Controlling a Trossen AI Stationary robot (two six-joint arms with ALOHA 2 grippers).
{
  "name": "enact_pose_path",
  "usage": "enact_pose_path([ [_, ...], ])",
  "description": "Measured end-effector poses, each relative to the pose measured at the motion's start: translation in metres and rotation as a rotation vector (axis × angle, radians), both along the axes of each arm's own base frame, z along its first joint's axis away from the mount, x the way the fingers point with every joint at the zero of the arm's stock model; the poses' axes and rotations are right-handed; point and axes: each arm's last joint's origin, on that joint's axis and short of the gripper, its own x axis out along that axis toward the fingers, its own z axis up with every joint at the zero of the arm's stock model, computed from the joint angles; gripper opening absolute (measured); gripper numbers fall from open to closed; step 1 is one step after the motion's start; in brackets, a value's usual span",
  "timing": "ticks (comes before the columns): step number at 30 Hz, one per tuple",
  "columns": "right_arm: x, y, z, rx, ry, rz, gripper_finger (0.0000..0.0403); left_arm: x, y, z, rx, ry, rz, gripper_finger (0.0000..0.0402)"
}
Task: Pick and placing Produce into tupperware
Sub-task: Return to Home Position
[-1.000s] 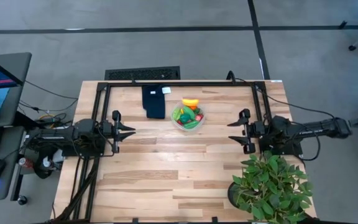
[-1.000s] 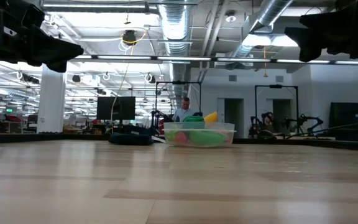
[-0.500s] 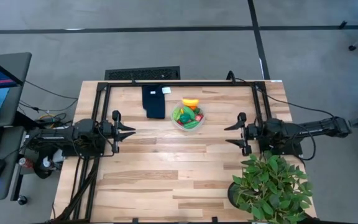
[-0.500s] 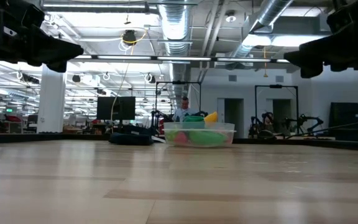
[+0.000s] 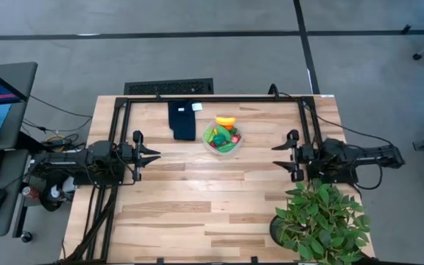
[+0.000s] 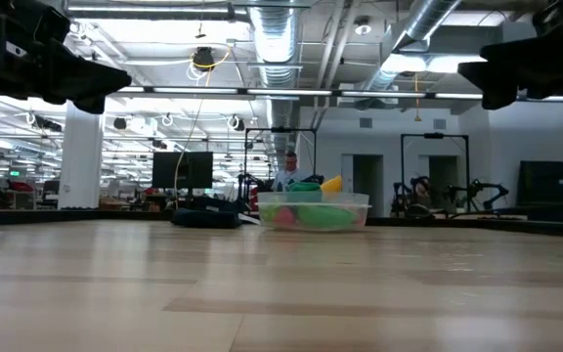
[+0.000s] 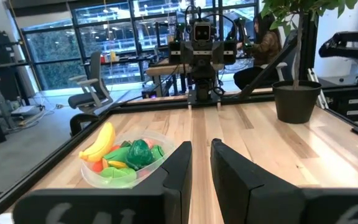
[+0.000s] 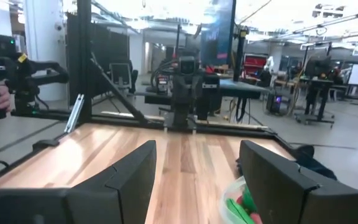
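The tupperware (image 5: pixel 239 141), a clear round container, stands on the table's far middle. The produce (image 5: pixel 224 137) is piled inside it: green pieces, red bits and a yellow banana (image 7: pixel 98 142) lying on the rim. It also shows in the low view (image 6: pixel 313 210) and both wrist views (image 7: pixel 123 177) (image 8: pixel 232 196). My left gripper (image 5: pixel 155 153) hovers shut over the table's left side, pointing level toward the right, with nothing in it. My right gripper (image 5: pixel 277 156) hovers open over the right side and faces it, its fingers (image 8: pixel 132 177) wide apart with nothing between them. Both stand nearer the front than the tupperware.
A dark blue folded cloth (image 5: pixel 183 120) lies just left of the tupperware. A leafy potted plant (image 5: pixel 321 221) stands at the near right corner, close beside my right arm. A black frame (image 5: pixel 212 98) runs along the far edge. Bare wood spans the middle and front.
My right arm has folded back toward its base at the table's right edge. In the low view its gripper dipped and then rose a little. It has stayed open.
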Motion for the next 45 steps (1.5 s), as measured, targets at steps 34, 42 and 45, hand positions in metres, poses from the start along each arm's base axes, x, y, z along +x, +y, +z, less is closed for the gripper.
enact_pose_path([
  [34,0.001,0.002,-0.01,0.043,0.114,0.133,0.0226,0.0,0.0,0.0,0.014,0.002,0.001,0.005],
  [42,0.001,0.002,-0.011,0.059,0.12,0.121,0.0226,0.0,0.0,0.0,0.014,0.002,0.001,0.005],
  [45,0.001,0.002,-0.011,0.063,0.121,0.121,0.0226,0.0,0.0,0.0,0.014,0.002,0.001,0.005],
])
